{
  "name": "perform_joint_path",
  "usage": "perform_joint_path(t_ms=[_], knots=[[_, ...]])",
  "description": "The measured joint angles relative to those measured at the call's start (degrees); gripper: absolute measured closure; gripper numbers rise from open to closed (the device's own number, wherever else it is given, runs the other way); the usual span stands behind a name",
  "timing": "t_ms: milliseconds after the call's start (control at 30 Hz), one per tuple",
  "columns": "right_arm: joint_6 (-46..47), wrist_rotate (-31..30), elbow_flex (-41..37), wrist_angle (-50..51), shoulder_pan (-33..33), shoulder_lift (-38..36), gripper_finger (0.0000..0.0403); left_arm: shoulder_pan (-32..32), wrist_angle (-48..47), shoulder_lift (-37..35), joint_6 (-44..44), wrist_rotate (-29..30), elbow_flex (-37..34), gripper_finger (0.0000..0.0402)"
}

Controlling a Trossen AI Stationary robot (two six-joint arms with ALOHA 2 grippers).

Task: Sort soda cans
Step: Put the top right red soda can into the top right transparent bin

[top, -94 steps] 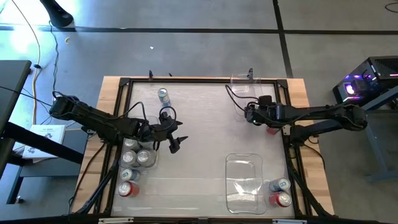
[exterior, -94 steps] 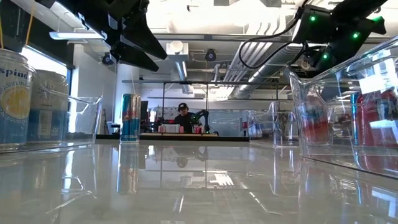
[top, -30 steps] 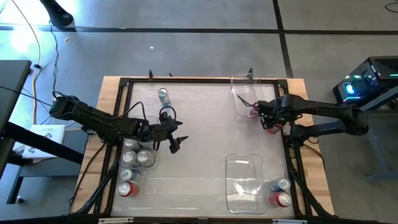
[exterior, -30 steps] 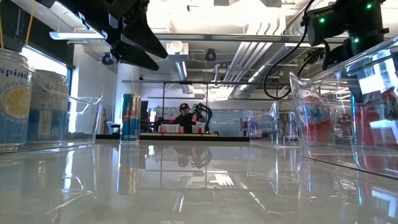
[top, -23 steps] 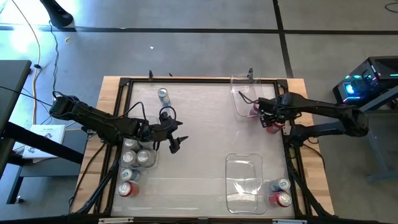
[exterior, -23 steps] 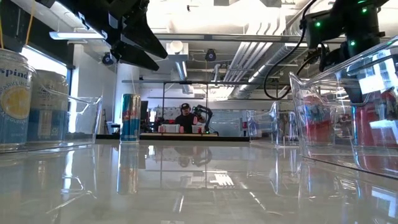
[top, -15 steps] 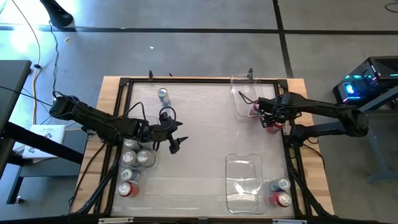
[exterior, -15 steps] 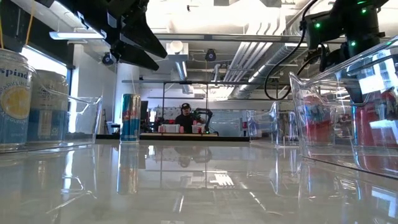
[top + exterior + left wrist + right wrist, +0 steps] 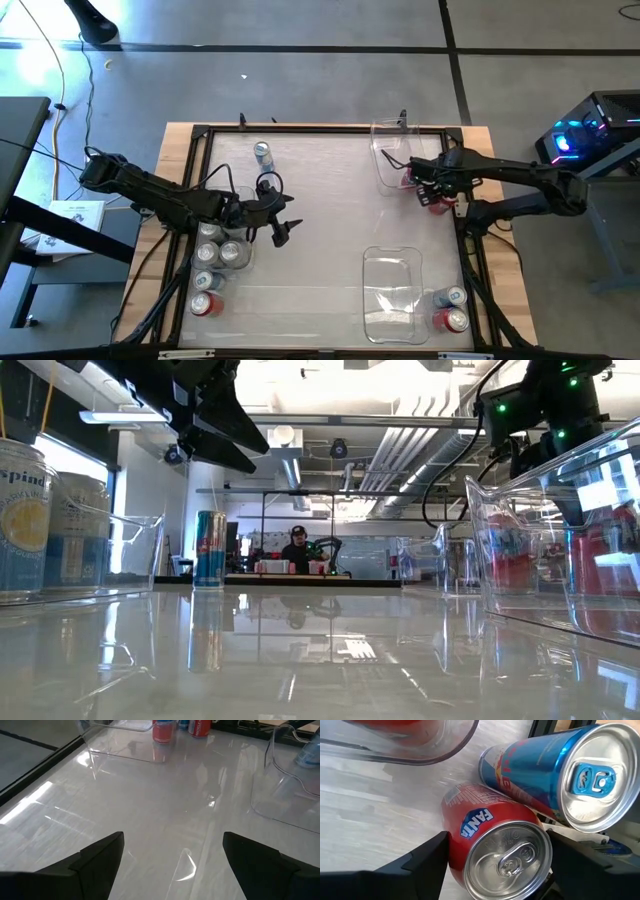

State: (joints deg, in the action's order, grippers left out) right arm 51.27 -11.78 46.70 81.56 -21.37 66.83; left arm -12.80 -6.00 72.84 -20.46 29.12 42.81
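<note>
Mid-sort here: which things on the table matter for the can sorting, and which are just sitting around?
Job:
- red Fanta can, between the right gripper fingers
- blue can beside it
- lone can at the table's far side
- cans by the left gripper
- two cans near right

Just there:
- clear bins
- cables on the floor

Right gripper [image 9: 492, 857] now over from bin side to red can [image 9: 495, 847] at table edge, jaws narrowing.

A robotics lab — exposed ceiling ducts [image 9: 400, 470], concrete floor [image 9: 300, 90] (another robot arm [image 9: 328, 550] behind).
</note>
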Motion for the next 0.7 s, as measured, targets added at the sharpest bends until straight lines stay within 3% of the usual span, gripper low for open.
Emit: perform_joint_path(t_ms=[333, 533, 700], knots=[[-1.22, 0.29, 2.20, 0.83, 1.71, 0.34, 0.0125, 0.00, -0.05, 0.00, -0.27, 0.00, 0.00, 0.0066], [-1.39, 7.70, 9.86, 3.17, 6.34, 0.44, 0.0128, 0.00, -0.04, 0.00, -0.30, 0.01, 0.00, 0.0066], [0.39, 6.94, 20.15, 5.36, 10.25, 0.38, 0.0129, 0.02, 0.11, 0.00, -0.30, 0.02, 0.00, 0.0066]])
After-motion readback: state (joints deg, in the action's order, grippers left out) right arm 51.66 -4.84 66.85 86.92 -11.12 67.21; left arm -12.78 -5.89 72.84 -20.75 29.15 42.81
